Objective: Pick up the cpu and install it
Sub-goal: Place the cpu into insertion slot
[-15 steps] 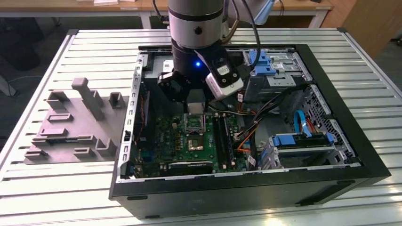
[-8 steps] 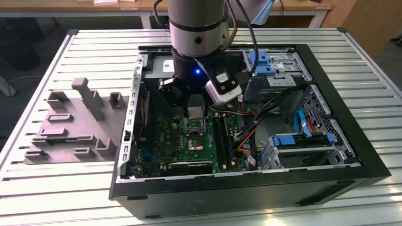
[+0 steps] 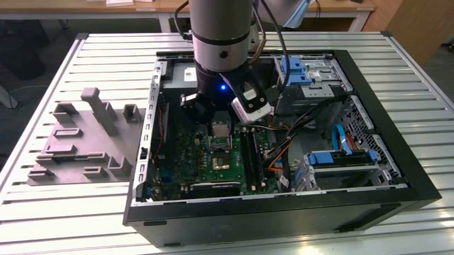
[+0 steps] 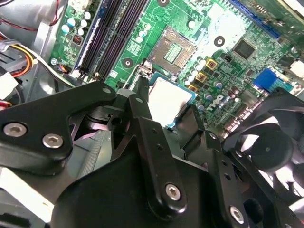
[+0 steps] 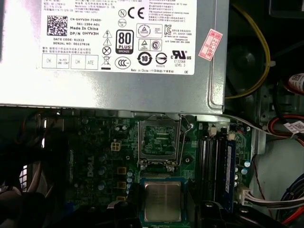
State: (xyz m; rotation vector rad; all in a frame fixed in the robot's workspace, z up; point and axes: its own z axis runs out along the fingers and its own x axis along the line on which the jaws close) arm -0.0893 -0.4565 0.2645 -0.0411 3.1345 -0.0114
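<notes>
Two black fingers (image 4: 140, 102) of the gripper (image 4: 167, 105) are pressed against opposite edges of the cpu (image 4: 166, 97), so from where I stand the hand looks clamped on the chip rather than spread apart. In both wrist views the cpu (image 5: 162, 199) is a pale silvery square with a thin teal edge, lying flat between the fingertips and raised a little off the green board (image 4: 223, 71). Just beyond it sits the socket (image 5: 159, 142), a silver frame with a dark centre, and the chip is apart from it. Past the socket in the first wrist view is the grey power supply (image 5: 114, 92) with its white label. Dark memory slots (image 5: 213, 161) run alongside the socket, and a black fan (image 4: 270, 147) is close beside the gripper in the second wrist view. In the exterior view the arm (image 3: 220, 32) comes down from the upper centre of the frame into the open case (image 3: 284, 218), and the cpu (image 3: 220, 128) shows as a small light square right under the gripper (image 3: 218, 123), a bit left of the frame's centre. The case rests on a slatted table (image 3: 106, 53). A grey moulded tray (image 3: 78, 143) lies on the exterior view's left, well apart from the gripper.
</notes>
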